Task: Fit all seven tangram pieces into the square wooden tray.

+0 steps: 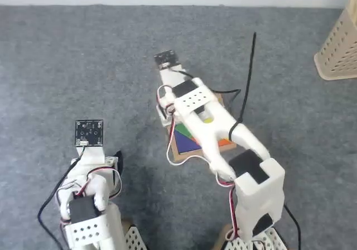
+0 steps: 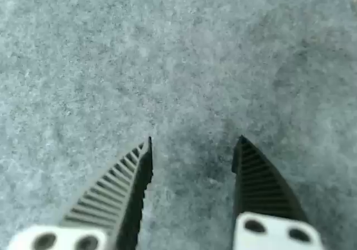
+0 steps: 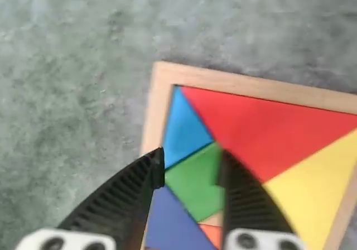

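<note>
The square wooden tray (image 3: 158,107) lies on the grey carpet with coloured tangram pieces seated in it: a red triangle (image 3: 268,130), a yellow triangle (image 3: 307,197), a light blue triangle (image 3: 184,130), a green piece (image 3: 192,183), a dark blue piece (image 3: 170,225) and a sliver of orange (image 3: 210,233). My right gripper (image 3: 189,163) hovers open over the tray's corner, its fingers straddling the green piece. In the high view the right arm (image 1: 212,121) covers most of the tray (image 1: 179,154). My left gripper (image 2: 194,149) is open over bare carpet, holding nothing.
A beige perforated basket (image 1: 340,43) stands at the far right edge. A black cable (image 1: 248,77) runs up from the right arm. The left arm (image 1: 89,200) sits at the near left, away from the tray.
</note>
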